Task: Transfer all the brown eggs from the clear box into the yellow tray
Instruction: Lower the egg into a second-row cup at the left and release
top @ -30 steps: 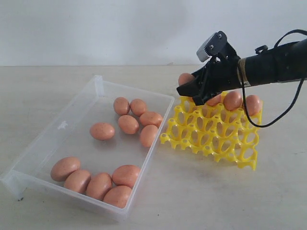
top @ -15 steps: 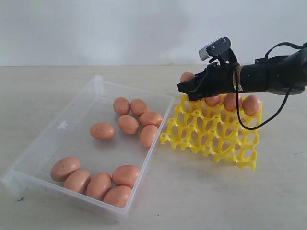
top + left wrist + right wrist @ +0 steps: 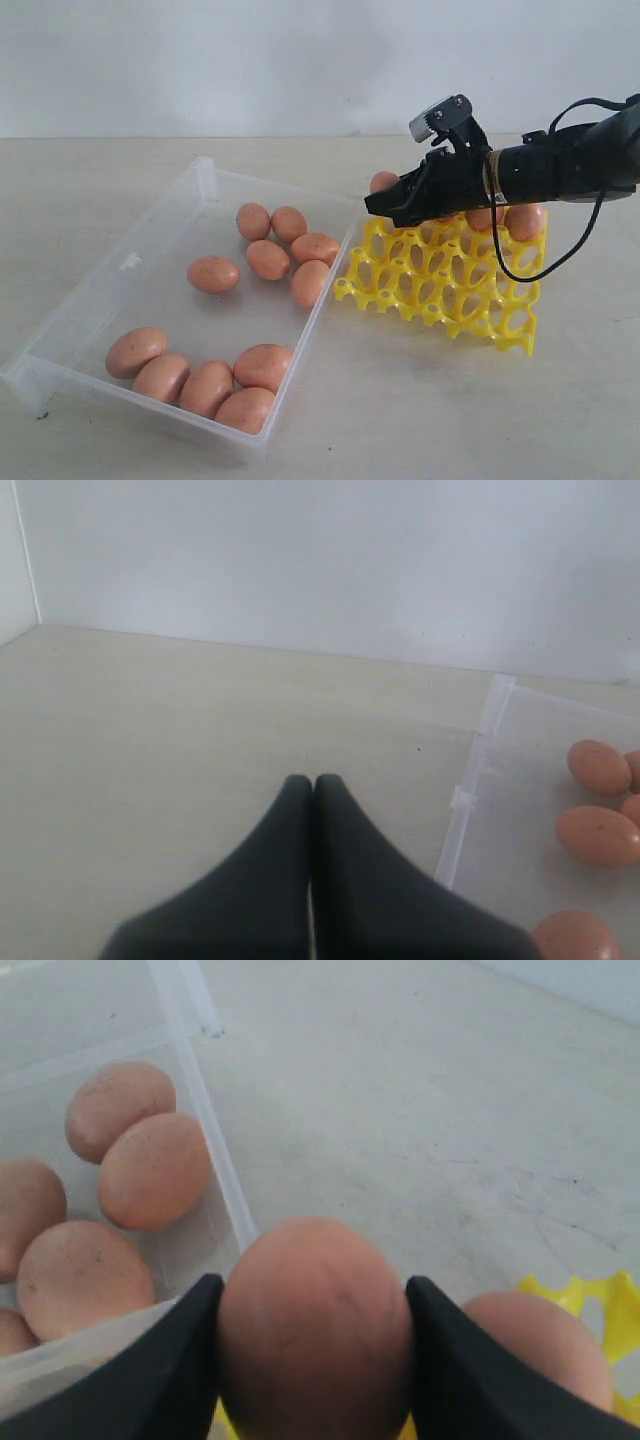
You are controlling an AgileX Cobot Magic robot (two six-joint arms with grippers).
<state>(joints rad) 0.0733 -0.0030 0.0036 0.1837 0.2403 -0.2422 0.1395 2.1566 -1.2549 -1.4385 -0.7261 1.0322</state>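
1. Jaws of the right gripper clamp one brown egg above the back left corner of the yellow tray
2. Closed, the left gripper hangs over the table beside the clear box
3. Eleven brown eggs lie in that box

Env. appears robotics lab test bench: bare beige tabletop, plain white wall directly behind tabletop, robot arm w/ cabling above tabletop

Pale table: clear box beside yellow tray.
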